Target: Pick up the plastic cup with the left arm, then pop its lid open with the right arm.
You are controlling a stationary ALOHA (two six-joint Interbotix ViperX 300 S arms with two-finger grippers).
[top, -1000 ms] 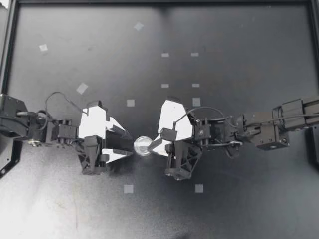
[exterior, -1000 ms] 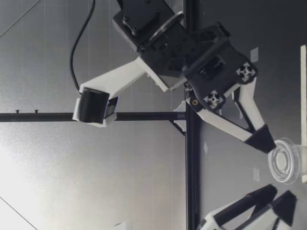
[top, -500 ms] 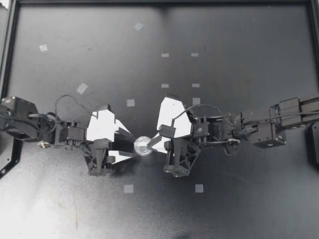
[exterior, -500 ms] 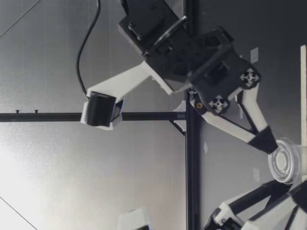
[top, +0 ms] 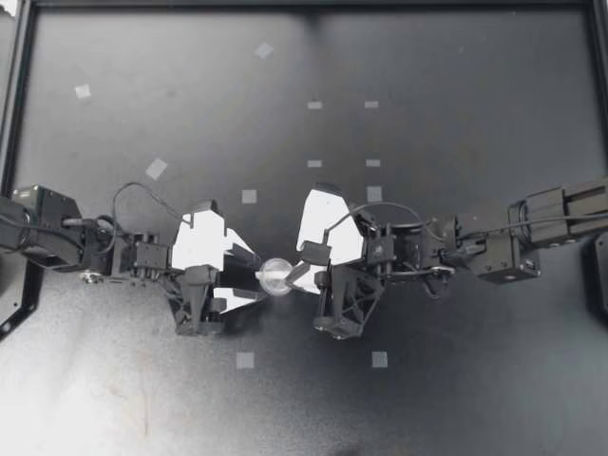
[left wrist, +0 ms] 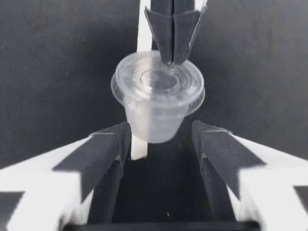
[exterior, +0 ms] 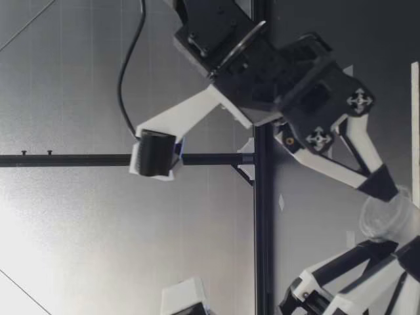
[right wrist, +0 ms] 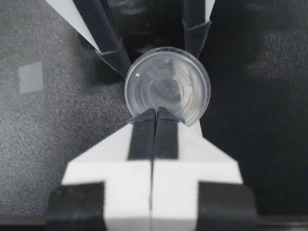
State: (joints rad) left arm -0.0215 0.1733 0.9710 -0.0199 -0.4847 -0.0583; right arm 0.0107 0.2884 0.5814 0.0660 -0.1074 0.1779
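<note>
— Near the middle of the tabletop (top: 456, 114), what is my right end effector (top: 294, 276) doing?

— It is standing closed at the lid of the clear cup (top: 275, 277). Its two fingers are pressing flat together, with nothing between their tips. The right wrist view is showing this plainly, with the round lid lying just ahead of the closed fingertips (right wrist: 155, 114).

— And my left end effector (top: 255, 277)?

— It is standing released. Its fingers are spreading wide, one to each side of the cup's lower body. In the left wrist view a gap is showing between the cup and at least one of the pads (left wrist: 208, 139).

— So where is the cup sitting?

— It is standing on the tabletop between the two end effectors, which are facing each other across it. The lid is pointing upward and the narrower base downward.

— Anything lying around them?

— Only a white strip running under the cup and pale tape squares (top: 245, 360), which are dotting the dark surface. Two are lying on the side nearer the arms' bases and several more on the far side, all well apart from the cup.
</note>
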